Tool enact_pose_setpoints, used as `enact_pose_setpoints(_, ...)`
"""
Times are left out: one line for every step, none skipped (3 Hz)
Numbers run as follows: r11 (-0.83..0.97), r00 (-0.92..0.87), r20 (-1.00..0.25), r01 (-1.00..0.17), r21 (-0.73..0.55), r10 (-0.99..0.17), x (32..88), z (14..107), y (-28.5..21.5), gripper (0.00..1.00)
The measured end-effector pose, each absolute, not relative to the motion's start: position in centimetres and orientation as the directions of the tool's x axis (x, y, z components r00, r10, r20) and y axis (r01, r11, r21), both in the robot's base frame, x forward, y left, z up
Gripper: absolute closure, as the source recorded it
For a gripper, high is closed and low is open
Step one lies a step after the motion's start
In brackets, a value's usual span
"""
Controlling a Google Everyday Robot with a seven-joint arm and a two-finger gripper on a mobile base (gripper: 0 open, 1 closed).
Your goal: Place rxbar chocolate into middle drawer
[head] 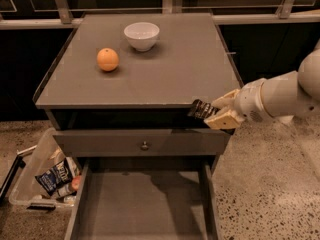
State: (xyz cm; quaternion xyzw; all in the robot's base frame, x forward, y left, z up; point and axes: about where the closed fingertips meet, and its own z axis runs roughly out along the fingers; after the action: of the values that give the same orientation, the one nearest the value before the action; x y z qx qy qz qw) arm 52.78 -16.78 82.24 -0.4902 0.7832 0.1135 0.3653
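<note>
Right now, at centre right of the frame, the gripper (216, 112) is clenched on the rxbar chocolate (201, 109). It holds the black bar in the air just off the front right corner of the cabinet top (175, 79). Lower in the frame, at bottom centre, the middle drawer (125, 209) stands pulled out, its grey floor bare. An orange (108, 59) and a white bowl (142, 35) sit on the top, toward upper left. A clear plastic bin (31, 176) lies at lower left.
</note>
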Motion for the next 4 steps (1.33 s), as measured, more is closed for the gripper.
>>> enact_pose_setpoints(0.484,-0.297,-0.676,-0.869,-0.100,-0.674,51.0,76.1,-15.9,1.00)
enact_pose_setpoints(0.476,-0.320,-0.661,-0.877,-0.063,-0.678,50.4,72.4,-15.6,1.00)
enact_pose_setpoints(0.474,-0.322,-0.666,-0.879,-0.054,-0.672,50.6,72.2,-15.3,1.00)
enact_pose_setpoints(0.498,-0.361,-0.705,-0.867,0.013,-0.610,50.2,69.3,-13.4,1.00)
